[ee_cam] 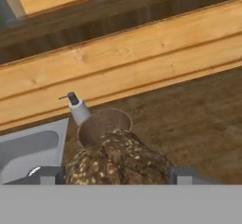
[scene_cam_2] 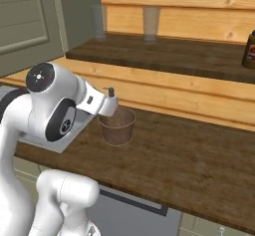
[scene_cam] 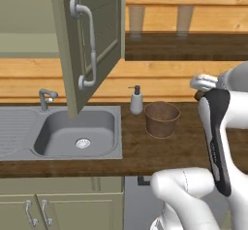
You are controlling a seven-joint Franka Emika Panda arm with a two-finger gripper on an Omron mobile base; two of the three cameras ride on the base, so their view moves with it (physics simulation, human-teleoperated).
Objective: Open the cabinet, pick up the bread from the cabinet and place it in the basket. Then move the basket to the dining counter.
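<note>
While the gripper [ee_cam: 116, 175] clasps a seeded brown bread loaf [ee_cam: 118, 159] between wide-set fingers, round brown basket [ee_cam: 104, 125] just beyond, bare dark wood worktop [ee_cam: 198, 124] alongside.

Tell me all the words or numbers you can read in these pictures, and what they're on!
There are none I can read.
The dark bottle at the right edge of the upper counter has a red label, too small and blurred to read.
The soap pump, basket, cabinet and bread carry no writing that shows.
</note>
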